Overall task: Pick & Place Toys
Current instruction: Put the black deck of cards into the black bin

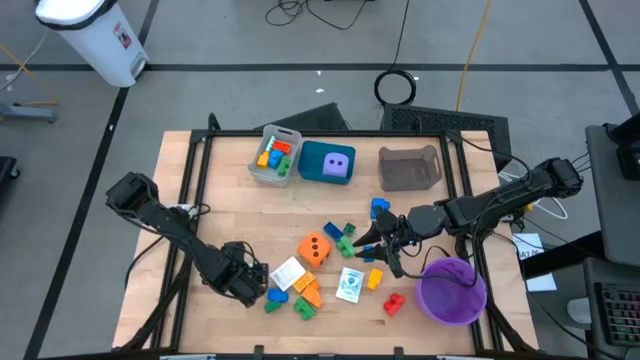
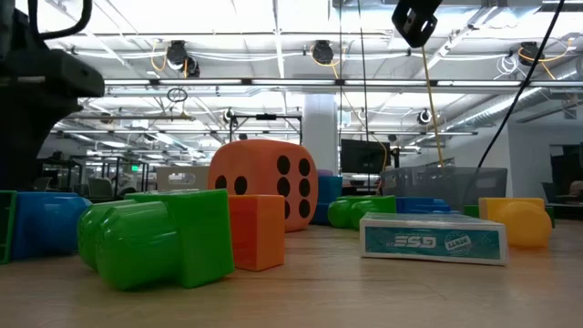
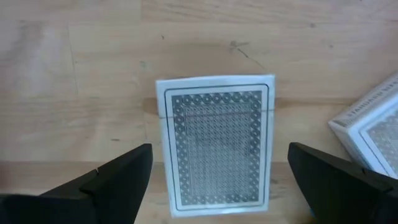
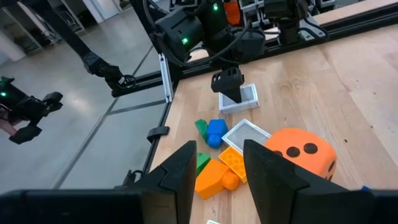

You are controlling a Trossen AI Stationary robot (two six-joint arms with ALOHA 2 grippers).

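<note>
A wooden table (image 1: pixel 240 200) is being viewed from above, with toys scattered over its near half. The left gripper (image 1: pixel 258 283) is being held low at about 8 o'clock from the table's centre, its jaws spread wide and gripping nothing. In the left wrist view a white card box (image 3: pixel 217 146) with a grey patterned back is lying flat on the wood, squarely between the two dark fingers (image 3: pixel 118 180) and touching neither. A second card (image 3: pixel 373 134) box is lying just beside it, at the frame's edge.

The right gripper (image 1: pixel 372 240) is being held near the table's centre, at about 4 o'clock, over a cluster of green and blue bricks (image 1: pixel 345 232). Its jaws are standing partly apart; nothing can be seen between them. The orange die (image 1: pixel 315 249) is lying just beside that cluster, at 9 o'clock from the gripper.

A purple die (image 1: pixel 338 166) is sitting in the teal tray (image 1: pixel 312 160) at 12 o'clock, with a grey tray (image 1: pixel 272 168) of bricks beside it and a brown tray (image 1: pixel 408 170) on its other side. A purple bowl (image 1: pixel 452 292) is standing at 4 o'clock.

In the low view, a small box (image 2: pixel 433 239) is showing the lettering "ESD".
</note>
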